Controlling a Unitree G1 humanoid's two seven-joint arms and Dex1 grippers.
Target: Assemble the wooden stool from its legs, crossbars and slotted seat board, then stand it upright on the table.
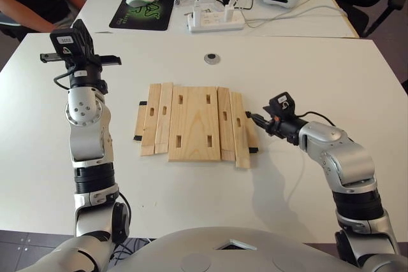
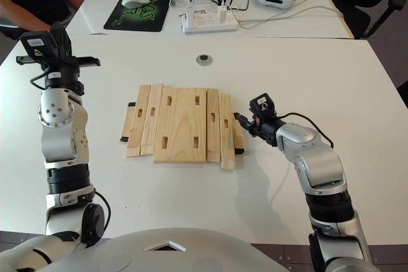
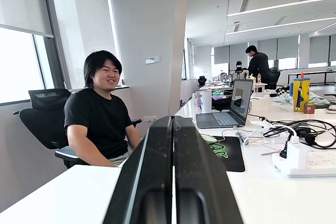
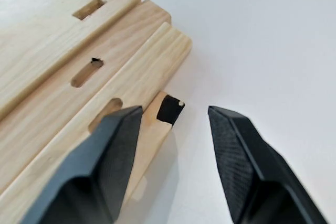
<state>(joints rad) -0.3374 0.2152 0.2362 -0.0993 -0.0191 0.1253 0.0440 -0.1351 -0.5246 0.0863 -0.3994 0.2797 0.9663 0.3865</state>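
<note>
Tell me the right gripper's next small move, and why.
Probably ease the right gripper forward a little and close on the black-tipped bar. Its jaws are open, one on each side of that bar's end, which sticks out at the edge of the outer slotted leg of the flat pile; nothing is gripped yet.

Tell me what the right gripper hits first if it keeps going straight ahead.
The right gripper would likely meet the black-tipped bar first; its end lies between the open fingers, beside a leg.
</note>
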